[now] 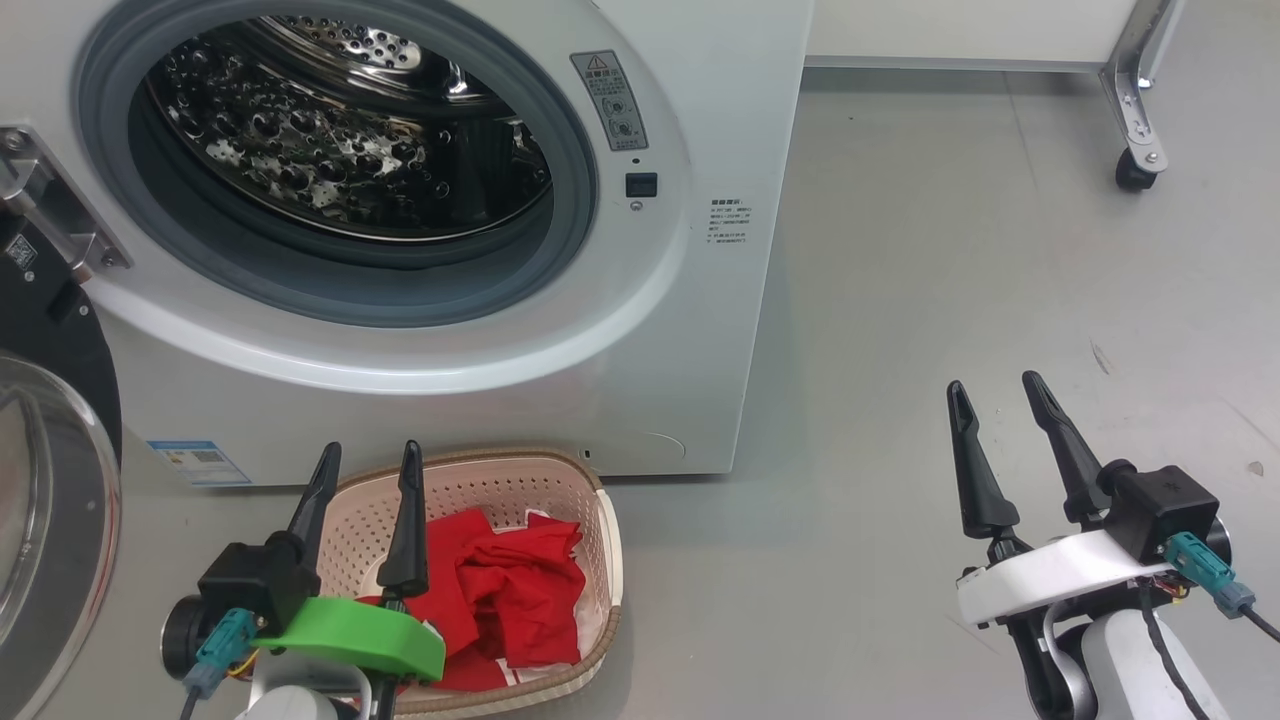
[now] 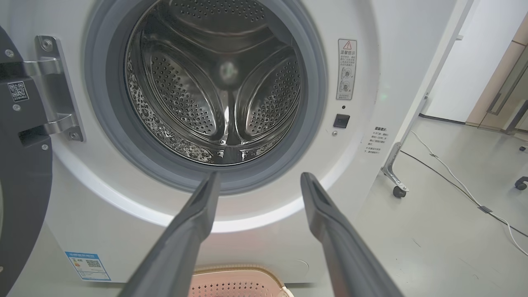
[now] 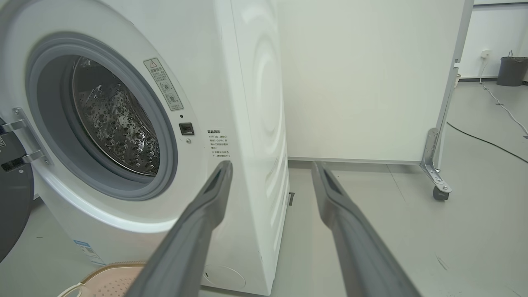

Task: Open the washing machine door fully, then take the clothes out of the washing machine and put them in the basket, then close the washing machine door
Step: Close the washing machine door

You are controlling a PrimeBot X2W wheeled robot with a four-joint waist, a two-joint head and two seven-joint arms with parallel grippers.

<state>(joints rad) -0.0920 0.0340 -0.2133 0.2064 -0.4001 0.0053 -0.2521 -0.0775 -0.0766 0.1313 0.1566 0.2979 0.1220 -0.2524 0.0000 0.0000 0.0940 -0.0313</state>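
Head view: shows the washing machine door swung wide at the left edge, clear of the washing machine; shows bare dimpled steel in the drum. Places the basket on the floor just before the machine's foot, the clothes heaped red inside it. Finds the left gripper above the basket's left side, fingers spread and holding nothing; finds the right gripper well off to the right over grey floor, likewise spread and holding nothing. Left wrist view: looks between parted fingers straight into the drum, basket rim at the bottom edge. Right wrist view: looks between parted fingers at the machine's right front corner, a wheeled white panel beyond.
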